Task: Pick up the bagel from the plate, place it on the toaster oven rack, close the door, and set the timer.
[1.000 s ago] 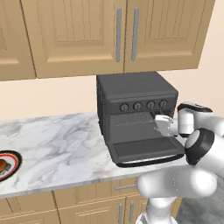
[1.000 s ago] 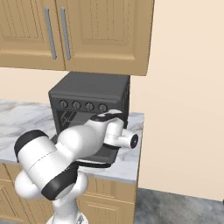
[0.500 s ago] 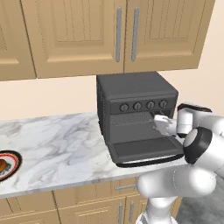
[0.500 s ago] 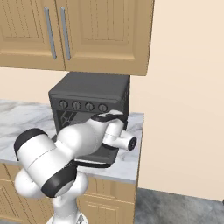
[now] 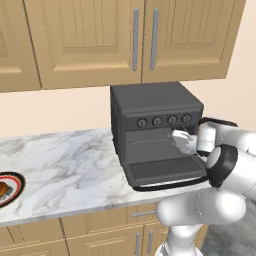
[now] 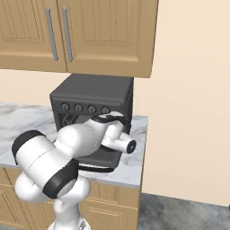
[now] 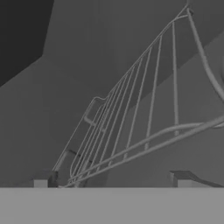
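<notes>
Your gripper (image 7: 111, 179), jaws apart and empty, faces the toaster oven's (image 5: 155, 127) rack (image 7: 144, 127); the bagel (image 5: 2, 189) waits on its plate (image 5: 15, 183). Pulling the rack out likely comes next.

You have the toaster oven (image 5: 156, 115) at the back of the counter (image 5: 70, 170), under the wall cabinets (image 5: 135, 37), its door (image 5: 165, 171) dropped flat toward you. The rack (image 7: 144, 118) lies inside its cavity. Far left on the counter, the plate (image 5: 15, 187) holds the bagel (image 5: 2, 189).

Even flat light, soft rendered blur
</notes>
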Motion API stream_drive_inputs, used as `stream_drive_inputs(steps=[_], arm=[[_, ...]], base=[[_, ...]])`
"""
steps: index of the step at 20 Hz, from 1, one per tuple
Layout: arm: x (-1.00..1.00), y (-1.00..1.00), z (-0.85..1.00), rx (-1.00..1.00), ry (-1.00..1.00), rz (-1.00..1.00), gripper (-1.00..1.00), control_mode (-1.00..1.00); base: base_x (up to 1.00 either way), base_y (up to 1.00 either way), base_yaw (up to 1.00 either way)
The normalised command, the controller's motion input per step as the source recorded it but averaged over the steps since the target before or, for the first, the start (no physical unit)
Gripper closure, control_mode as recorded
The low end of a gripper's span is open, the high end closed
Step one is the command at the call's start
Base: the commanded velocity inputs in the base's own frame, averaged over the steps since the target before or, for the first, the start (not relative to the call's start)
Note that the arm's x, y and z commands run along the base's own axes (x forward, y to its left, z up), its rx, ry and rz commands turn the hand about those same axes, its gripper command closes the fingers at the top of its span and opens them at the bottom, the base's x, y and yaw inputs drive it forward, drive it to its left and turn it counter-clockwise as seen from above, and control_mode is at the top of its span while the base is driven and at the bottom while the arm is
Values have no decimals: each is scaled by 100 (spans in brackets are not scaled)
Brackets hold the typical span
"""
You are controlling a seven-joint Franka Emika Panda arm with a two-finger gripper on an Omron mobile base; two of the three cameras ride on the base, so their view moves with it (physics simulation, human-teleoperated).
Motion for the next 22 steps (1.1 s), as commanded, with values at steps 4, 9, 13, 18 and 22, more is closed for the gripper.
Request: stream_drive_inputs(steps=[4, 9, 13, 18, 22], arm=[[18, 2, -1, 0, 0, -2, -100, -100], [17, 0, -6, 0, 0, -2, -100, -100], [13, 0, -13, 0, 0, -1, -100, -100], [12, 0, -17, 0, 0, 0, -100, -100], [13, 0, -13, 0, 0, 0, -100, -100]], base=[[0, 0, 0], [0, 0, 0], [0, 0, 0], [0, 0, 0], [0, 0, 0]])
